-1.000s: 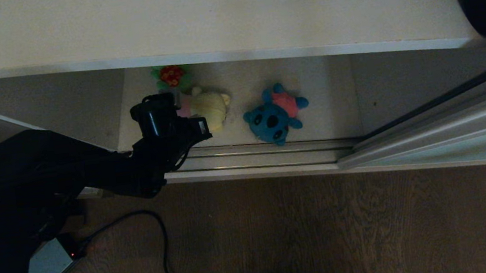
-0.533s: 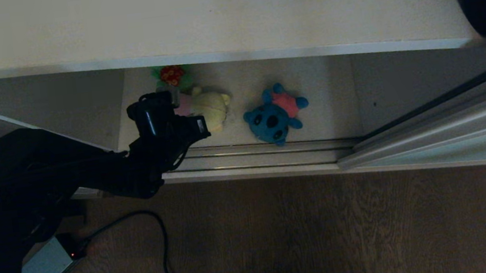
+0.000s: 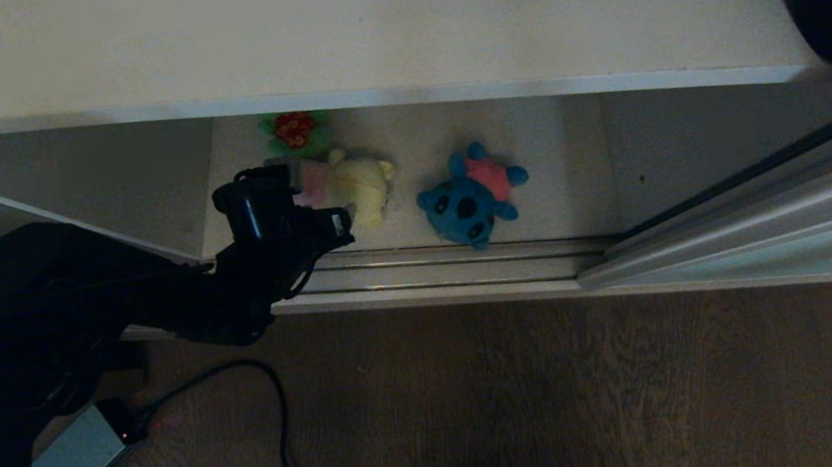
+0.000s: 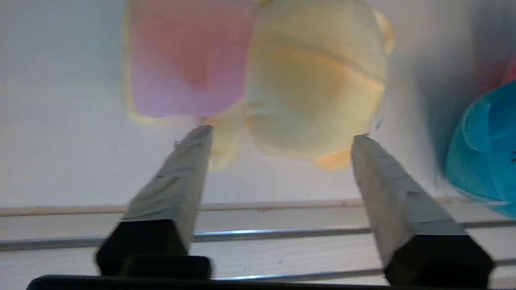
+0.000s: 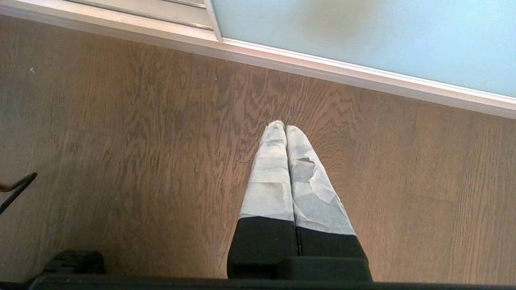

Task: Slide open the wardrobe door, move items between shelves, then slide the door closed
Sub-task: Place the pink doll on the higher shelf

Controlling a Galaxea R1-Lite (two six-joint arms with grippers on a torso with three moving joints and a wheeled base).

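Toys lie on the lower shelf (image 3: 558,170), the pale board behind the door tracks. The yellow toy (image 3: 356,185) with its pink part sits near the shelf's left end, and the blue toy (image 3: 473,194) (pink shirt, blue ears) lies to its right, close to the front edge by the track (image 3: 451,265). A small red and green toy (image 3: 293,131) sits further back, right under the front edge of the upper shelf (image 3: 361,28), just behind the yellow one. The left gripper (image 4: 282,139) reaches in over the track at the yellow toy; its fingers (image 4: 183,181) stand spread apart, the tips at the toy's near side, and whether they touch it is hard to tell. The toy rests on the board, not lifted. The door (image 3: 776,231), frosted pale glass in a light frame, is slid away to the right, leaving the toy bay open. The right gripper (image 5: 285,128) hangs over the floor (image 5: 121,161) with its fingers pressed together on nothing, near the door's bottom rail. On the floor at the left lie a black cable (image 3: 282,429) and a small grey box (image 3: 70,465).
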